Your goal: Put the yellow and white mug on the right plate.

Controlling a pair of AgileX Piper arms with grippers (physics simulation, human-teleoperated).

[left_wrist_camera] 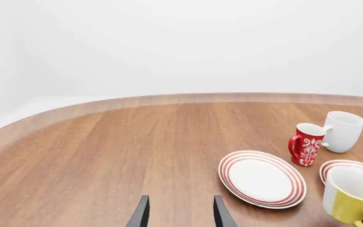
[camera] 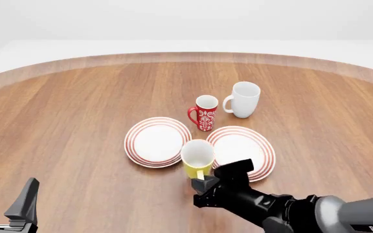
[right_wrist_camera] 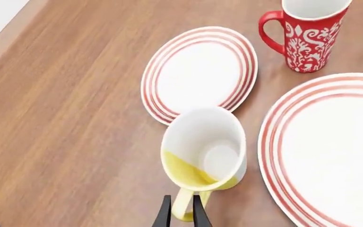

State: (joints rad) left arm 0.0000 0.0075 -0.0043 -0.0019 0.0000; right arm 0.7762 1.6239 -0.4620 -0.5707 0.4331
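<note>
The yellow and white mug (camera: 197, 156) is between the two red-ringed plates, its handle toward me. My right gripper (camera: 204, 184) is shut on that handle. In the right wrist view the fingers (right_wrist_camera: 198, 213) pinch the yellow handle, and the mug (right_wrist_camera: 203, 151) shows its white inside. Its rim overlaps the left plate's edge there. I cannot tell whether it is lifted off the table. The right plate (camera: 245, 145) lies just right of the mug, bare; it also shows in the right wrist view (right_wrist_camera: 332, 156). My left gripper (camera: 8, 200) is open and empty at the near left, with its fingers (left_wrist_camera: 140, 213) apart.
The left plate (camera: 157, 141) lies just left of the mug. A red white-patterned mug (camera: 206, 112) stands behind the two plates. An all-white mug (camera: 244, 99) stands behind the right plate. The round wooden table's far edge (camera: 186, 56) curves across the back.
</note>
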